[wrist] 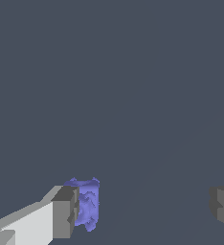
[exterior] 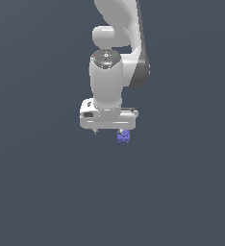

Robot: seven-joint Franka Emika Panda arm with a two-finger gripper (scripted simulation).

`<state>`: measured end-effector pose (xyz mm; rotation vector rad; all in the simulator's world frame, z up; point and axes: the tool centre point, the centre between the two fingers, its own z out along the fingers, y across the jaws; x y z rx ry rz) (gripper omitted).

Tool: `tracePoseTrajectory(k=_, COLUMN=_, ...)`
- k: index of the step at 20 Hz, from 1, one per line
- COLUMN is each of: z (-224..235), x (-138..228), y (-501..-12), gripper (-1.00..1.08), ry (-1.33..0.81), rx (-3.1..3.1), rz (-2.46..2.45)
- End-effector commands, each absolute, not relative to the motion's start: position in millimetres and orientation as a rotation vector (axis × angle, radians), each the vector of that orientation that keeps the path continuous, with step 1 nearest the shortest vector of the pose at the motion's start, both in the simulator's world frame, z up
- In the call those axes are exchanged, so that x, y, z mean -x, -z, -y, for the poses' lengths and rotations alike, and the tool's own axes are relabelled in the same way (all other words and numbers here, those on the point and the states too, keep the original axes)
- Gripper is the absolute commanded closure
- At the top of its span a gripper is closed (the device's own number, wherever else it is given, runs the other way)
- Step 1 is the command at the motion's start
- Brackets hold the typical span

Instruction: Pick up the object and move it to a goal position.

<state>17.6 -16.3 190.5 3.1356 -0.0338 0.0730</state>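
The object (exterior: pixel 123 136) is a tiny periwinkle-blue blocky piece with a darker notched face, sitting just under the white hand toward the exterior view's right. In the wrist view the object (wrist: pixel 87 202) lies against the inner face of one grey finger pad (wrist: pixel 66 211), while the other pad (wrist: pixel 222 206) stands far away from it. My gripper (exterior: pixel 109 131) is open, its fingers spread wide, and it holds nothing. The object rests close to one fingertip, not centred in the gap. In the exterior view the fingertips are mostly hidden by the hand.
A plain dark grey surface (exterior: pixel 47 192) fills both views. The white arm (exterior: pixel 117 29) rises above the hand to the frame's upper edge.
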Motion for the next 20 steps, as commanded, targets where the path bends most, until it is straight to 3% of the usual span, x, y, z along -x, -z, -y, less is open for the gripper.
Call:
tracePoseTrajectory(k=1, z=16, x=-18, y=-190, gripper=-0.92, ry=-0.073, rx=-3.136, rz=0.034)
tracePoseTrajectory(k=20, z=33, x=-15, y=-181, gripper=-0.92, ry=-0.051, rx=-3.148, rz=0.139)
